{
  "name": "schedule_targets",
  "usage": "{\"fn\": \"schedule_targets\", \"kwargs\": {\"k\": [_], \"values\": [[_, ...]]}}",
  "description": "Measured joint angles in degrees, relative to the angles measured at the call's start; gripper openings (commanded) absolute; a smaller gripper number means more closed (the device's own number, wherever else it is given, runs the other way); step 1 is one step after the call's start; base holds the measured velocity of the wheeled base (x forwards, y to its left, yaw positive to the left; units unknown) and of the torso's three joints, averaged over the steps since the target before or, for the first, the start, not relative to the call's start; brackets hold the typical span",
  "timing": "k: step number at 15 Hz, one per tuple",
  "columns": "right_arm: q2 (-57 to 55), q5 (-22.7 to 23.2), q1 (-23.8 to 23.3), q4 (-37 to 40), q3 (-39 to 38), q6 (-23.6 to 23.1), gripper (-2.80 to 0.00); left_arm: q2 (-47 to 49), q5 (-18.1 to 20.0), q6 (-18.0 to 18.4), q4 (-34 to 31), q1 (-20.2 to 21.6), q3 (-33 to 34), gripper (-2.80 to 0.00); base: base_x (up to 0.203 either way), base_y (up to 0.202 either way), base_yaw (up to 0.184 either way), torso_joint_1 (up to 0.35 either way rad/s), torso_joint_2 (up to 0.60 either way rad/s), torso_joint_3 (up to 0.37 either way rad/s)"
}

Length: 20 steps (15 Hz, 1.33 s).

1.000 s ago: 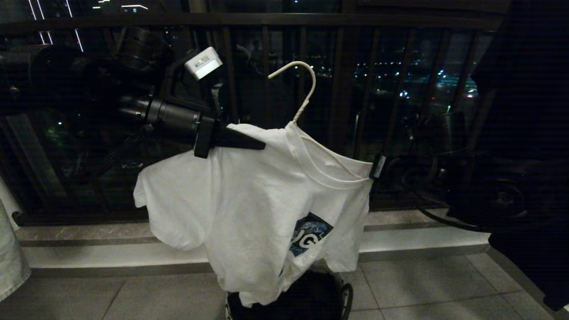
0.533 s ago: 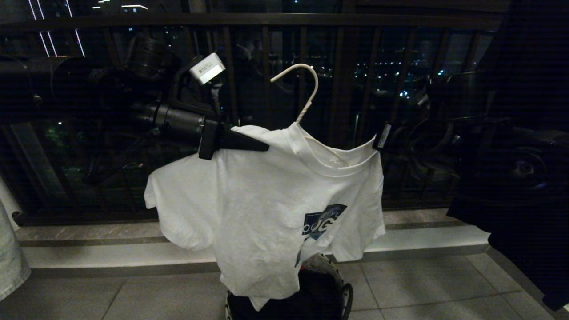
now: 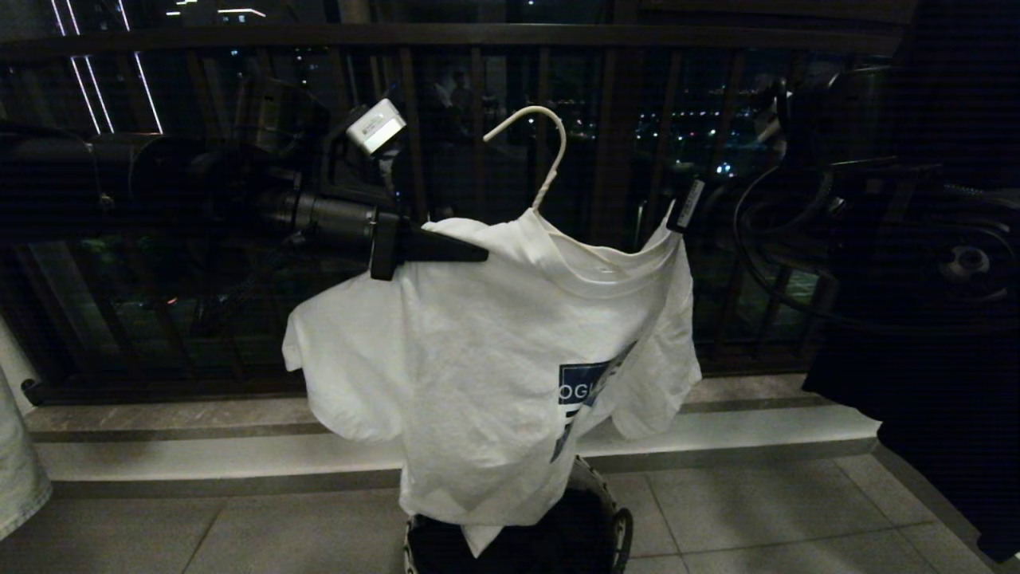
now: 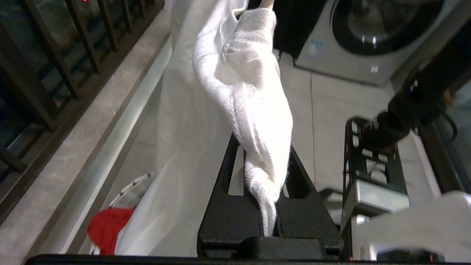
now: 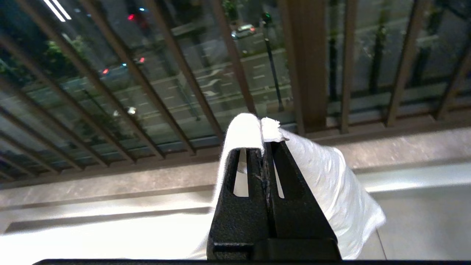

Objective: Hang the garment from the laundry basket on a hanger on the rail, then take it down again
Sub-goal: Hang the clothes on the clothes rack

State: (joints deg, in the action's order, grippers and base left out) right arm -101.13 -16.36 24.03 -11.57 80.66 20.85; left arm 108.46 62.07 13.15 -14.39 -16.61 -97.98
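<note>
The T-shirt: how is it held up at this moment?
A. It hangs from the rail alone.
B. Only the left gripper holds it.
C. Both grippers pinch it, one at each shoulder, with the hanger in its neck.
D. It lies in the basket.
C: the left gripper and the right gripper are each shut on a shoulder of the T-shirt, and the hanger rises from its collar with the hook free.

your left arm (image 3: 239,199) is matt black, a round barrel narrowing to a ribbed cylinder that ends in a flat black plate. above it a black bracket carries a small white box with a pale label (image 3: 374,126). the left gripper (image 4: 263,206) has two black, grainy, wedge-shaped fingers (image 4: 228,217), each cut by a long slot. your right arm (image 3: 876,239) is black too, looped by a thin dark cable, with a small white tag at its tip. the right gripper (image 5: 265,154) shows the same slotted black fingers.
</note>
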Motion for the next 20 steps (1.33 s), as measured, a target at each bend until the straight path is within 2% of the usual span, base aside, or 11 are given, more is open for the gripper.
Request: {"fn": "schedule_targets", "kwargs": {"k": [3,7,11,15,20], "values": [[0.01,-0.01,1.40,0.16,1.53,-1.15,-2.80,0.15,0.02,-6.70,11.68,-0.01,4.29,-2.80,0.000,0.000,0.000,0.000,0.00,0.000],[-0.11,-0.06,2.96,0.40,4.76,-2.87,-2.80,0.72,0.02,-18.32,32.49,-0.07,11.33,-2.80,0.000,0.000,0.000,0.000,0.00,0.000],[-0.33,-0.89,4.55,5.32,9.93,-3.16,-2.80,2.20,-0.03,-29.69,52.16,-0.17,16.36,-2.80,0.000,0.000,0.000,0.000,0.00,0.000],[-1.43,-1.24,5.81,8.20,15.91,-3.19,-2.80,3.19,-0.12,-30.75,59.11,-0.56,19.04,-2.80,0.000,0.000,0.000,0.000,0.00,0.000],[-4.87,-4.07,6.03,13.71,29.42,-3.63,-2.80,4.42,-0.64,-31.34,69.32,-1.44,22.20,-2.80,0.000,0.000,0.000,0.000,0.00,0.000]]}}
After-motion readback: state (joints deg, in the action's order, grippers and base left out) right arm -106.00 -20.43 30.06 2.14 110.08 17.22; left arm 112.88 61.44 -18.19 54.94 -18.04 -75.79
